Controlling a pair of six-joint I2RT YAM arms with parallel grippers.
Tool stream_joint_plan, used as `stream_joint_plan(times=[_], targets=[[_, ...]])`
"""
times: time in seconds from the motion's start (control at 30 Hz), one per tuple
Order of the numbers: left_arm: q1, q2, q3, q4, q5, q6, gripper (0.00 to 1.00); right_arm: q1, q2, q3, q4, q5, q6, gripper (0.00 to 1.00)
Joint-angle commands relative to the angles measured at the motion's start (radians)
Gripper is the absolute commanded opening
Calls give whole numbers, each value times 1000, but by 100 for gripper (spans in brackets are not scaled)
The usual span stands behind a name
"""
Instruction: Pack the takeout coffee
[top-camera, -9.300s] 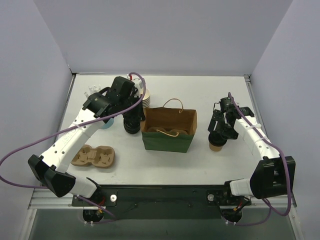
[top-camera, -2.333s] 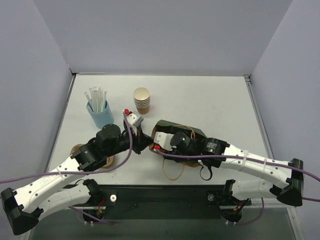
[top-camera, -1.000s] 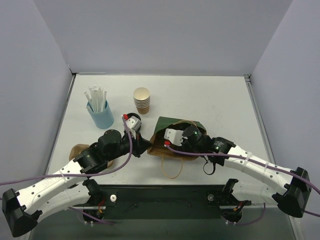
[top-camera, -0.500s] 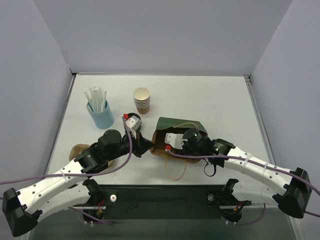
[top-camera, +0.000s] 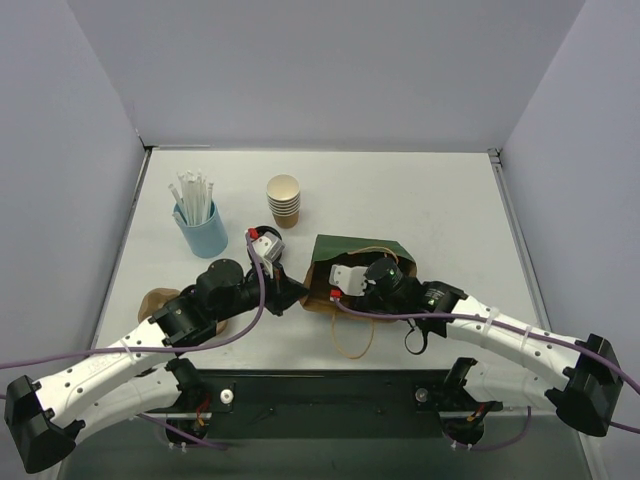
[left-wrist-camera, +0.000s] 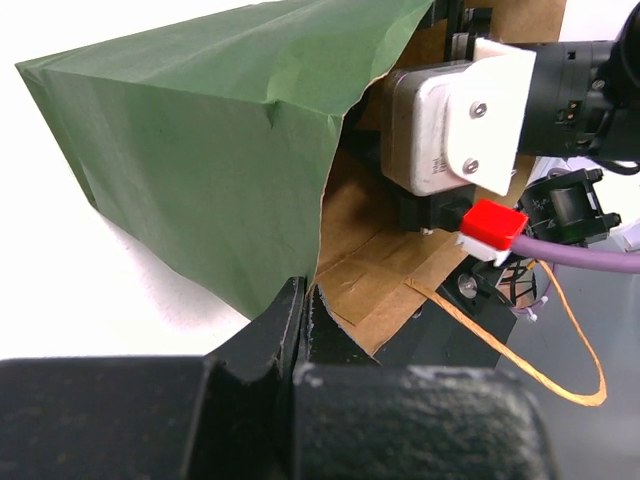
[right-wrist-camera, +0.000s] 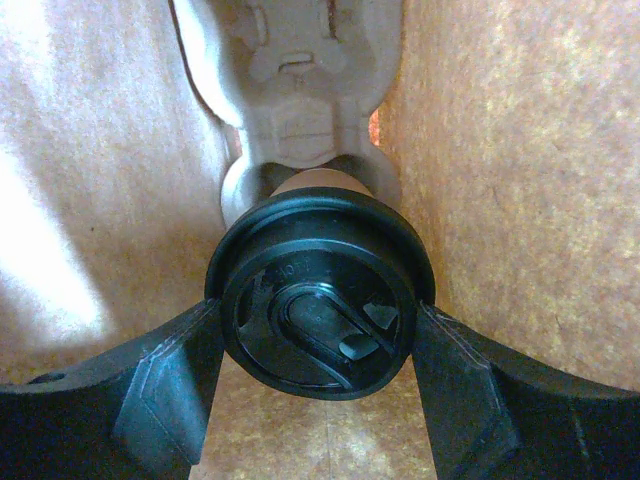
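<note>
Bag (left-wrist-camera: 200, 150) walls crowd takeout coffee (right-wrist-camera: 320, 310) clamped in right fingers (right-wrist-camera: 160, 400); left fingers (left-wrist-camera: 270, 340) pinch rim.

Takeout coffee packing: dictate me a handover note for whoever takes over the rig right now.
Left tool: shut on the mouth edge of the green bag, which lies on its side.
Right tool: inside the bag, shut on the takeout coffee, lid on.
Done: coffee is gripped and inside the bag.
To do: set it down, release, withdraw; probably stand the bag up.
</note>
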Motion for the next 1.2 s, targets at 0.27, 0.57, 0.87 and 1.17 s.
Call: stream_joint_plan(times=[0.27, 0.57, 0.87, 1.17], targets=[[-4, -30, 13, 12, 48, -47, 0, -11, 31, -73, 156, 66, -34, 41], [-4, -65, -25, 21, 42, -75, 0, -12, 60, -85, 302, 98, -8, 42], [-4, -38, -27, 35, 36, -98, 0, -21, 86, -70, 362, 106, -50, 41], [-1, -28, 6, -13, 11, -131, 0, -17, 10, -67, 245, 78, -7, 38]])
